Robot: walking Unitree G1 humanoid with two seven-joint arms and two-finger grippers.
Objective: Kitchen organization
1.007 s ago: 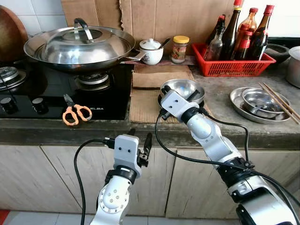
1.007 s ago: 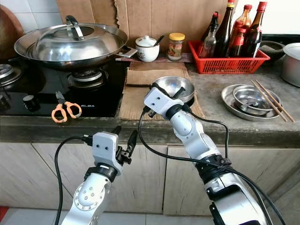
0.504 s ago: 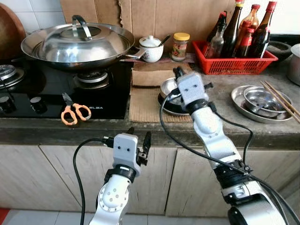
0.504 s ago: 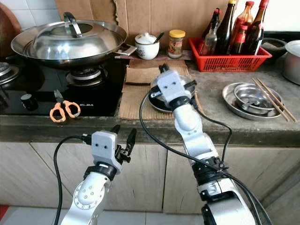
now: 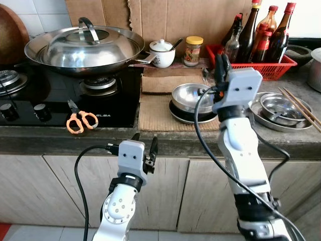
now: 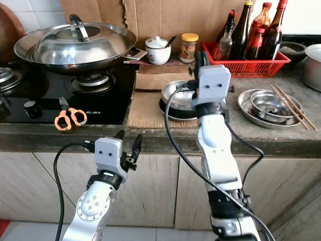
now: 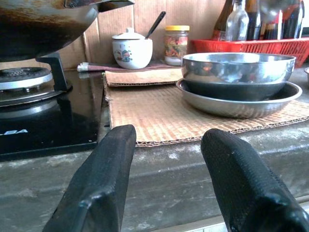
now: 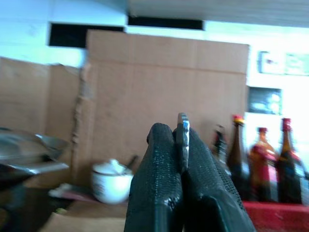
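Two end effectors: the left end effector (image 5: 143,145), fingers spread and empty, is held just above table height near the front (image 5: 235,133) edge. The right end effector (image 8: 181,145), raised over the steel bowl (image 5: 192,95), pinches a thin metal utensil (image 8: 182,140) standing upright. The steel tray (image 5: 258,114) lies to its right, nearer this arm.

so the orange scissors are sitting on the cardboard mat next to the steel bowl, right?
No. The orange scissors lie on the black hob, near its front edge below the wok; the left eye view shows it. The steel bowl is on the cardboard mat.
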